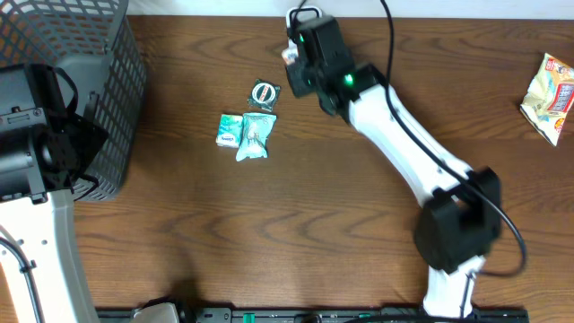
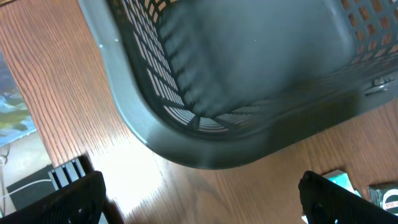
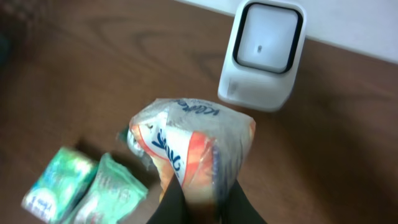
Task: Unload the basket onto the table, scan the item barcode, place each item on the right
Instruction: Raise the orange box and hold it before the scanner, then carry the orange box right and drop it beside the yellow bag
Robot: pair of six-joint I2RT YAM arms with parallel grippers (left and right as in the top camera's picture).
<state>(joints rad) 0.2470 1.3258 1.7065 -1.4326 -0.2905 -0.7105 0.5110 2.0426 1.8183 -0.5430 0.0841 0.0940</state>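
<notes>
My right gripper (image 3: pixel 202 198) is shut on the lower end of a crinkly orange, white and blue snack bag (image 3: pixel 193 143) and holds it above the table. A little beyond the bag, the white barcode scanner (image 3: pixel 264 53) stands with its dark window turned toward it. In the overhead view that gripper (image 1: pixel 300 56) is at the back centre and covers the bag and scanner almost fully. Over the near edge of the basket, my left gripper (image 2: pixel 202 202) hangs open with nothing between its black fingers (image 2: pixel 78 199).
A grey mesh basket (image 1: pixel 99 81) fills the back left corner. Two green packets (image 1: pixel 242 135) and a small round-printed packet (image 1: pixel 265 93) lie mid-table, left of my right arm. Another snack bag (image 1: pixel 549 97) lies at the far right edge.
</notes>
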